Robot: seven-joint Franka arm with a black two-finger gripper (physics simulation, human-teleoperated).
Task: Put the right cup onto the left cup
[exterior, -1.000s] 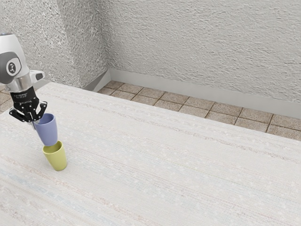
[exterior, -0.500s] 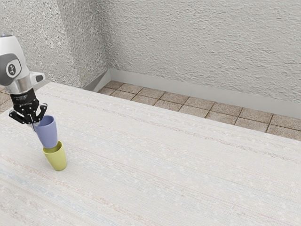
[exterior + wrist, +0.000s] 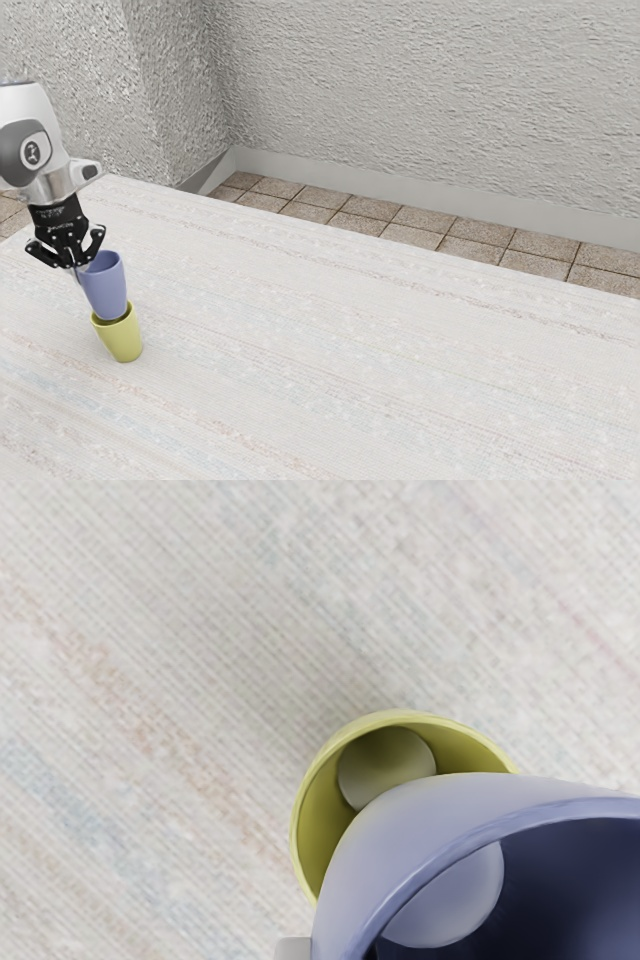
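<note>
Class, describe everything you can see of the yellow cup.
The yellow cup is smooth, slightly glossy, perhaps plastic or ceramic, with a thin round rim and walls narrowing to its base. No handle shows. It stands upright on the table, its bare round floor partly visible inside. The blue cup overlaps its mouth; I can't tell whether they touch.
</note>
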